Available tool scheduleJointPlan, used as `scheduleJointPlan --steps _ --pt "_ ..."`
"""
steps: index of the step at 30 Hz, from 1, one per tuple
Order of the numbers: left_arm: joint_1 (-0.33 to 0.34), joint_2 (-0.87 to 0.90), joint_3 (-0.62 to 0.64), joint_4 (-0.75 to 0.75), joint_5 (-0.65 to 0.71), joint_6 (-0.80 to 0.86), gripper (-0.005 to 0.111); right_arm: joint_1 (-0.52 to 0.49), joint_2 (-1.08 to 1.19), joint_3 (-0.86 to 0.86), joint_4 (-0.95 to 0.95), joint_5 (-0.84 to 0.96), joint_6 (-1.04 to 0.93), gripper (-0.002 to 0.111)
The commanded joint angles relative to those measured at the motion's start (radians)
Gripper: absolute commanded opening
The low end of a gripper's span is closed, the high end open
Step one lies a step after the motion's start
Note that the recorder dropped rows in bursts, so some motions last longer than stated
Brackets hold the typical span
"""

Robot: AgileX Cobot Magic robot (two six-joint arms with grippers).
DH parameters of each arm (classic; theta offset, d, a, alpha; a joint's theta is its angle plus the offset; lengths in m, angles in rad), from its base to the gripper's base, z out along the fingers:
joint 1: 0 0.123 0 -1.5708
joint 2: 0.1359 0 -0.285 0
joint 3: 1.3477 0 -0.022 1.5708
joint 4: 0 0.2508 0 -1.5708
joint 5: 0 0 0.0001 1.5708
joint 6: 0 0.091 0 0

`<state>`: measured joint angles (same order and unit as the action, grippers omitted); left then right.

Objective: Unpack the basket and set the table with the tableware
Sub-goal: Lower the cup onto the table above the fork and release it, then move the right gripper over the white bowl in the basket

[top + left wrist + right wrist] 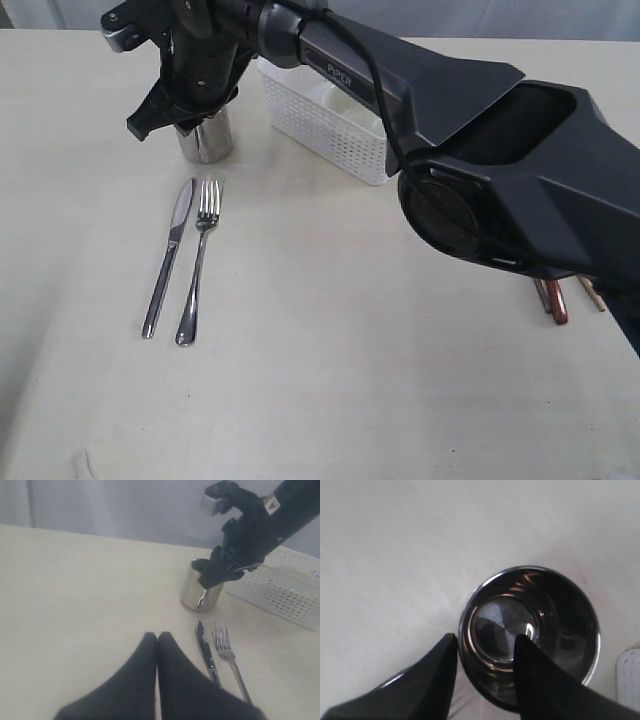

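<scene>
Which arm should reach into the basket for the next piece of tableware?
Right, probably. The right gripper stands open at the cup, beside the basket; the left gripper is shut and farther off, past the knife and fork.

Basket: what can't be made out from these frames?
1. Basket contents: in the exterior view, the right arm covers most of the opening. In the left wrist view, the frame edge cuts it off and only the outer wall, the rim and part of the far wall's inner side show.
2. Reddish-brown utensils: in the exterior view, the arm hides all but their ends, so kind and count are unclear.
</scene>
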<state>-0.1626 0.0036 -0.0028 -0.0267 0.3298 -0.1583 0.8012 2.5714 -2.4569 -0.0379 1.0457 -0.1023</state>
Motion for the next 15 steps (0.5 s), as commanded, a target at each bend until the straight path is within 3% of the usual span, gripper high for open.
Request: scheduleJointPlan --steps 1,15 --pt "0.001 -0.004 0.003 -0.005 -0.011 0.001 0.000 -0.005 -0.023 -0.008 -0.013 0.012 0.006 0.037" --pt "0.001 -0.004 0.003 -0.005 -0.011 0.001 0.000 -0.026 -0.185 -0.008 0.010 0.087 0.037 0.037"
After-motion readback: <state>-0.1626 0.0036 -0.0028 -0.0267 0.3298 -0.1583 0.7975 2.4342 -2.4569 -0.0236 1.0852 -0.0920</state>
